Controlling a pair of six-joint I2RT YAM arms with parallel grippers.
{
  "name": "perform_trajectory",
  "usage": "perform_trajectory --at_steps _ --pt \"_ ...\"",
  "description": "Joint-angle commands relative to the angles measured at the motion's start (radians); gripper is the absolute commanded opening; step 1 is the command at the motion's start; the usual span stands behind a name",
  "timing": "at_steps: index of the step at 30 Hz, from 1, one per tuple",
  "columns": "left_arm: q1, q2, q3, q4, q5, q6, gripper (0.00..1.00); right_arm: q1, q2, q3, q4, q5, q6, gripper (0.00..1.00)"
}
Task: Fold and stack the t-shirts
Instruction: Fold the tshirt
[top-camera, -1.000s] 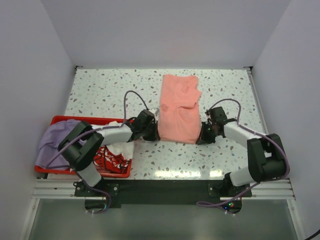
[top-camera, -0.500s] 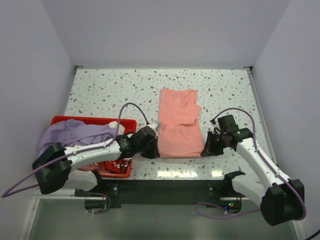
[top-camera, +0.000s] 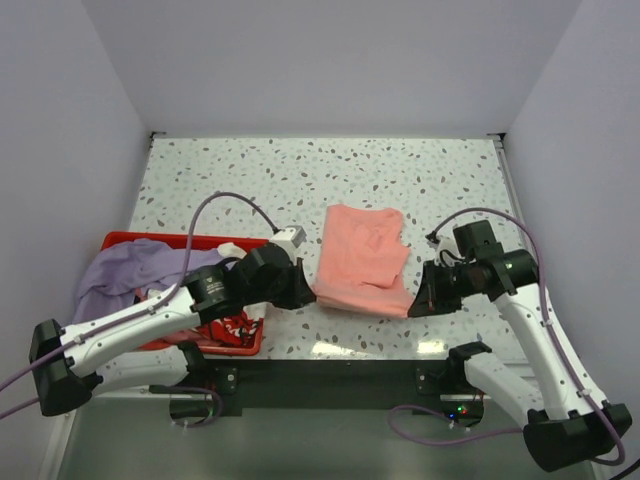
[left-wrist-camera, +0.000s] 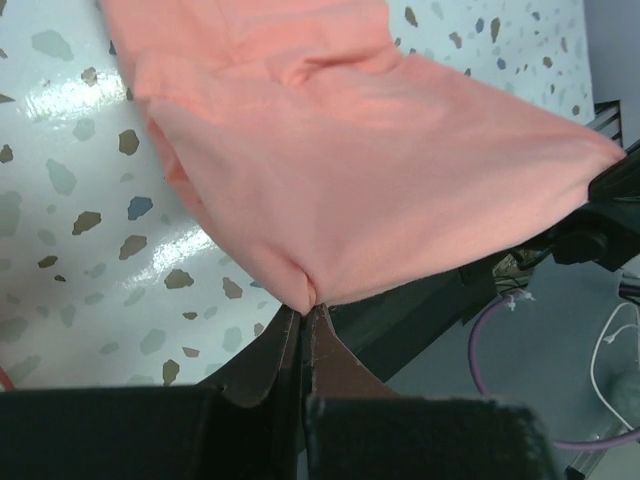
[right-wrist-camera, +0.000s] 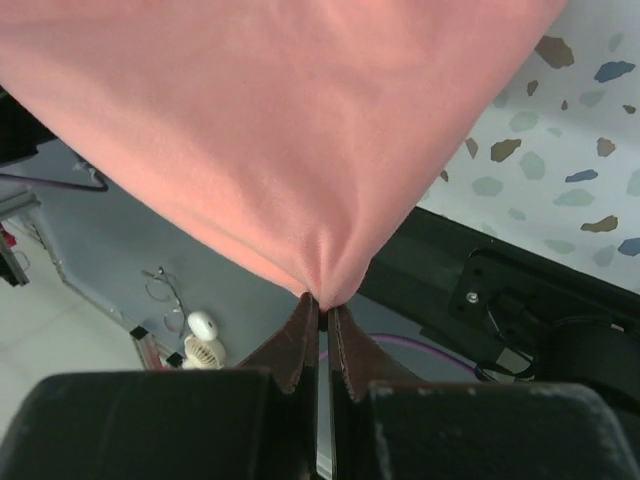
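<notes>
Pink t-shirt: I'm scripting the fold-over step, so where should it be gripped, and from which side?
Grip its two near corners, one per arm, coming from the near edge of the table. The pink t-shirt is a narrow strip running away from the arms, so that short edge offers two pinchable corners; the left gripper and right gripper hold there now, jaws shut.

2 white arms (top-camera: 130, 322) with black joints (top-camera: 212, 288), looping purple cables (top-camera: 225, 195), brown gripper fingers (left-wrist-camera: 262, 362).
</notes>
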Motion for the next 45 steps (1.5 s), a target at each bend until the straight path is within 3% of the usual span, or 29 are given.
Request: perform_trajectory --at_steps 1,9,17,22,29,45 --pt "-0.004 -0.06 0.078 -0.078 -0.045 -0.001 0.0 0.001 0.003 0.069 -0.144 -0.085 -0.044 0.0" --pt "-0.004 -0.061 0.161 -0.146 -0.151 0.007 0.0 0.001 0.04 0.136 -0.139 -0.149 -0.059 0.0" --pt "0.013 0.068 0.284 -0.123 -0.313 0.071 0.0 -0.001 0.105 0.141 -0.064 -0.16 -0.058 0.0" --pt "0.084 0.189 0.327 -0.071 -0.28 0.121 0.0 -0.005 0.163 0.136 0.017 -0.157 -0.055 0.0" --pt "0.223 0.238 0.33 0.059 -0.22 0.171 0.0 -0.015 0.25 0.184 0.1 -0.102 -0.041 0.0" --pt "0.338 0.432 0.52 0.13 -0.166 0.272 0.0 -0.137 0.442 0.27 0.189 -0.158 -0.076 0.0"
